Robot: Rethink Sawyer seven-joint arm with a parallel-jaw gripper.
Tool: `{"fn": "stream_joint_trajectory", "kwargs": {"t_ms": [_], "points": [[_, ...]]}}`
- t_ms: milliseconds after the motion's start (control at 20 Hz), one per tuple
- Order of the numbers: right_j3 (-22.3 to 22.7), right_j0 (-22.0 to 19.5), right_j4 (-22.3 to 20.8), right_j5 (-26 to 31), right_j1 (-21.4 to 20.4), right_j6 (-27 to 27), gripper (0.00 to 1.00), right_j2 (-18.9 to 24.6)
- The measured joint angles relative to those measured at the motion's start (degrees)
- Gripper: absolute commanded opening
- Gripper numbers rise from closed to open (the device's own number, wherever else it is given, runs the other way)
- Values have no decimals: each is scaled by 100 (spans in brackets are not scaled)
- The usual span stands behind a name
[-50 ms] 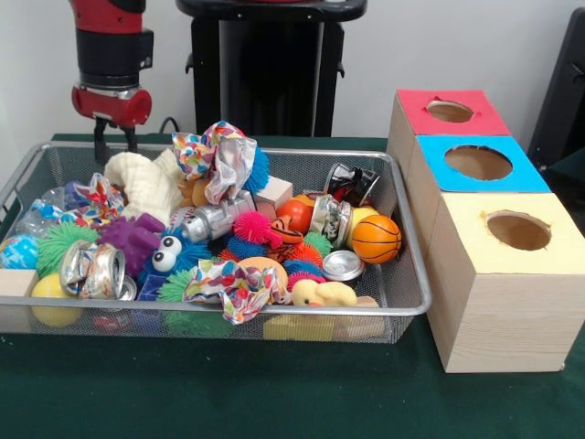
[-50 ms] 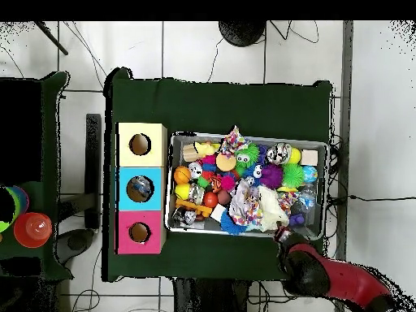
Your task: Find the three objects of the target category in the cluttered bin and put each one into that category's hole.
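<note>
A yellow duck [image 1: 325, 293] lies at the front of the wire bin [image 1: 410, 297], among crushed cans [image 1: 91, 270], spiky balls [image 1: 257, 227] and a basketball [image 1: 376, 238]. Three holed boxes [image 1: 494, 274] stand just beside the bin. The gripper [image 1: 114, 144] hangs above the bin's far corner; its fingers are apart.

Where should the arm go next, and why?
Probably forward and down over the wire bin. The gripper hangs at its far corner, inside the rim, touching nothing, and the toys and crushed cans all lie inside.
</note>
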Motion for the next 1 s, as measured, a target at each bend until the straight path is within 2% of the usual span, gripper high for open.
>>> {"fn": "stream_joint_trajectory", "kwargs": {"t_ms": [400,700,900,1000], "points": [[136,-292,72,131,-316,0,100,105],[431,-620,134,789,-602,0,100,177],[477,-723,134,935,-573,0,100,144],[473,-718,136,930,-415,0,100,60]]}}
